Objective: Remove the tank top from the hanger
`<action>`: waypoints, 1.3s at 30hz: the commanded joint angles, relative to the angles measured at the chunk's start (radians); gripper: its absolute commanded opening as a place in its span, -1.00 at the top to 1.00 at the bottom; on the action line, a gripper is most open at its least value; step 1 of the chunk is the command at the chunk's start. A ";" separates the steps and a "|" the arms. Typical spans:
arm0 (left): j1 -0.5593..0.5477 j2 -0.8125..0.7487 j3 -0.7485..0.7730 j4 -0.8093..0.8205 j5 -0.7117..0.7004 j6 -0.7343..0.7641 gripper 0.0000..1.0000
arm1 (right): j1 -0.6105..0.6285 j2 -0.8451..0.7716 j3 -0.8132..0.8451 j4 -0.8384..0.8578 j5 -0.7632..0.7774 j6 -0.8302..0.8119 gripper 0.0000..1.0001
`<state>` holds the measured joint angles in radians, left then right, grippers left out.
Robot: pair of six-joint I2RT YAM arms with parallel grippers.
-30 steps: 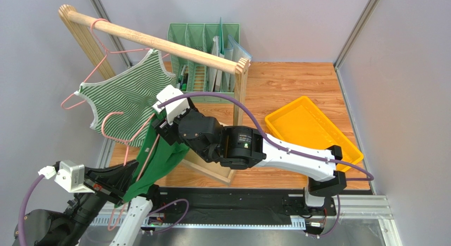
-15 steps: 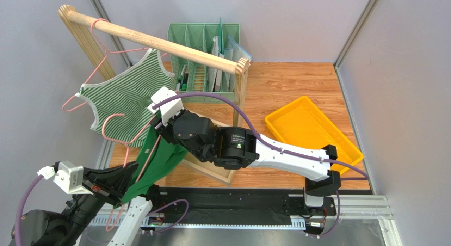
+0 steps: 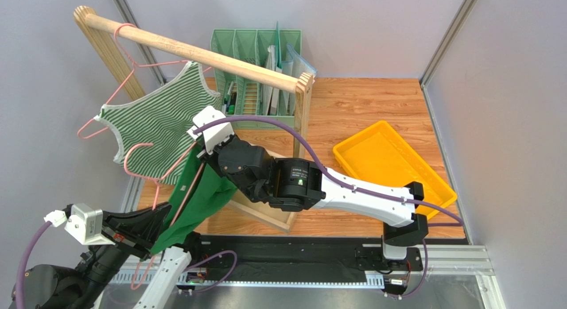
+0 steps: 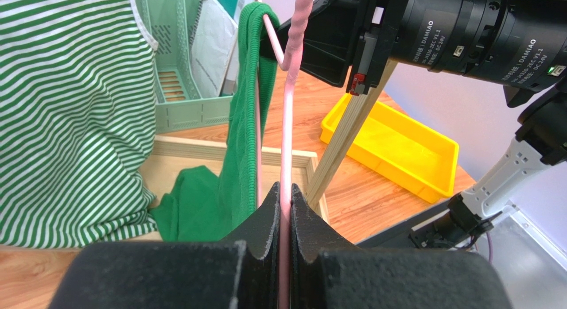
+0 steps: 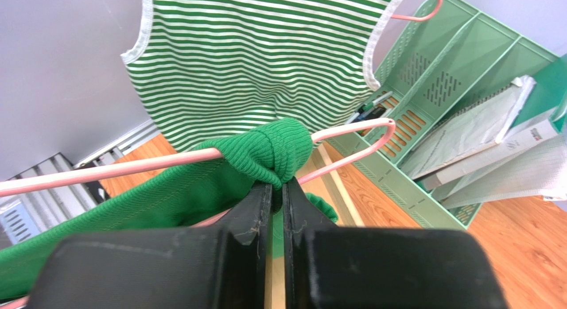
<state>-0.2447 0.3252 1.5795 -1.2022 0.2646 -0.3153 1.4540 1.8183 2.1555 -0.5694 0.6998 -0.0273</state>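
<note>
Since a second ago the right gripper (image 3: pixel 198 155) has shifted a little toward 10 o'clock in the top view, and the left gripper (image 3: pixel 158 221) has stayed practically still.

Seen from the left wrist, the left gripper (image 4: pixel 285 193) is clamped on the straight wire of the pink hanger (image 4: pixel 287 136), which runs up toward 12 o'clock with the green tank top (image 4: pixel 243 123) draped over its far end. Seen from the right wrist, the right gripper (image 5: pixel 278 186) has its fingers pinched together on the bunched strap of the green tank top (image 5: pixel 273 149), which is wrapped over the pink hanger (image 5: pixel 133 164) close to its bend. The strap seems to sit on the wire, though the fold hides the exact contact.

At 10 o'clock in the top view a striped tank top (image 3: pixel 160 120) hangs from the wooden rail (image 3: pixel 199 53). A file organiser (image 3: pixel 256 76) stands at 12 o'clock, and a yellow tray (image 3: pixel 386 163) lies at 3 o'clock.
</note>
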 commanded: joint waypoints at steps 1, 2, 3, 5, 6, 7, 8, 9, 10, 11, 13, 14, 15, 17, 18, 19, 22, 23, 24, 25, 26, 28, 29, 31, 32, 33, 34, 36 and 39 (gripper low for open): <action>-0.010 -0.009 0.008 0.047 -0.002 0.031 1.00 | -0.020 -0.002 0.044 0.034 0.082 -0.034 0.97; -0.010 -0.011 0.007 0.047 -0.001 0.035 1.00 | -0.030 -0.004 0.044 0.034 0.092 -0.036 0.98; -0.010 -0.015 0.004 0.047 0.007 0.039 1.00 | -0.035 -0.004 0.044 0.032 0.096 -0.034 0.99; -0.011 -0.021 -0.004 0.052 0.012 0.048 1.00 | -0.050 -0.004 0.046 0.031 0.112 -0.034 1.00; -0.013 -0.029 -0.006 0.052 0.018 0.053 1.00 | -0.052 -0.005 0.049 0.031 0.118 -0.037 1.00; -0.013 -0.031 -0.010 0.053 0.019 0.056 1.00 | -0.055 -0.004 0.055 0.031 0.124 -0.043 1.00; -0.016 -0.032 -0.010 0.053 0.021 0.058 1.00 | -0.060 -0.001 0.058 0.031 0.142 -0.046 1.00; -0.016 -0.037 -0.010 0.055 0.021 0.062 1.00 | -0.063 0.003 0.063 0.029 0.154 -0.059 1.00; -0.019 -0.037 -0.010 0.052 0.021 0.065 1.00 | -0.064 0.004 0.070 0.029 0.168 -0.065 1.00; -0.022 -0.041 -0.010 0.052 0.019 0.067 1.00 | -0.070 0.010 0.072 0.026 0.194 -0.069 1.00; -0.027 -0.044 -0.010 0.049 0.015 0.073 1.00 | -0.075 0.012 0.076 0.023 0.214 -0.072 1.00; -0.033 -0.044 -0.009 0.046 0.013 0.074 1.00 | -0.083 0.010 0.075 0.022 0.217 -0.072 1.00; -0.034 -0.046 -0.007 0.047 0.009 0.076 1.00 | -0.087 0.010 0.073 0.020 0.216 -0.063 1.00; -0.041 -0.046 -0.006 0.044 0.007 0.081 1.00 | -0.101 0.009 0.076 0.008 0.218 -0.053 1.00; -0.044 -0.045 -0.003 0.043 0.002 0.081 1.00 | -0.106 0.009 0.078 0.005 0.219 -0.045 1.00; -0.045 -0.046 -0.001 0.039 0.001 0.084 1.00 | -0.110 0.009 0.078 0.002 0.218 -0.030 1.00; -0.051 -0.046 0.002 0.035 -0.010 0.088 1.00 | -0.130 0.009 0.081 -0.017 0.217 -0.002 1.00; -0.054 -0.048 0.004 0.033 -0.013 0.091 1.00 | -0.138 0.010 0.083 -0.024 0.221 0.004 1.00; -0.057 -0.048 0.005 0.033 -0.025 0.093 1.00 | -0.142 0.010 0.086 -0.030 0.224 0.012 1.00; -0.059 -0.049 0.008 0.027 -0.031 0.094 1.00 | -0.147 0.012 0.086 -0.037 0.224 0.021 1.00; -0.062 -0.048 0.010 0.027 -0.034 0.097 1.00 | -0.155 0.012 0.087 -0.050 0.224 0.044 1.00; -0.065 -0.051 0.013 0.026 -0.042 0.099 1.00 | -0.162 0.013 0.089 -0.060 0.224 0.058 1.00; -0.065 -0.051 0.013 0.026 -0.041 0.101 1.00 | -0.170 0.013 0.089 -0.069 0.222 0.073 1.00; -0.067 -0.051 0.013 0.026 -0.039 0.102 1.00 | -0.181 0.016 0.096 -0.083 0.211 0.087 1.00; -0.068 -0.051 0.013 0.024 -0.038 0.101 1.00 | -0.191 0.021 0.098 -0.098 0.201 0.099 1.00; -0.068 -0.051 0.010 0.024 -0.038 0.104 1.00 | -0.195 0.022 0.101 -0.107 0.193 0.116 1.00; -0.070 -0.049 0.010 0.026 -0.036 0.102 1.00 | -0.199 0.024 0.099 -0.116 0.187 0.124 1.00; -0.071 -0.049 0.010 0.026 -0.034 0.104 1.00 | -0.198 0.027 0.095 -0.125 0.170 0.139 1.00; -0.071 -0.046 0.011 0.030 -0.025 0.107 1.00 | -0.201 0.042 0.096 -0.147 0.164 0.151 1.00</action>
<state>-0.3080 0.2897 1.5646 -1.2011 0.2340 -0.2291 1.2842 1.8400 2.2074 -0.6888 0.8227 0.0834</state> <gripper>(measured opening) 0.051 0.013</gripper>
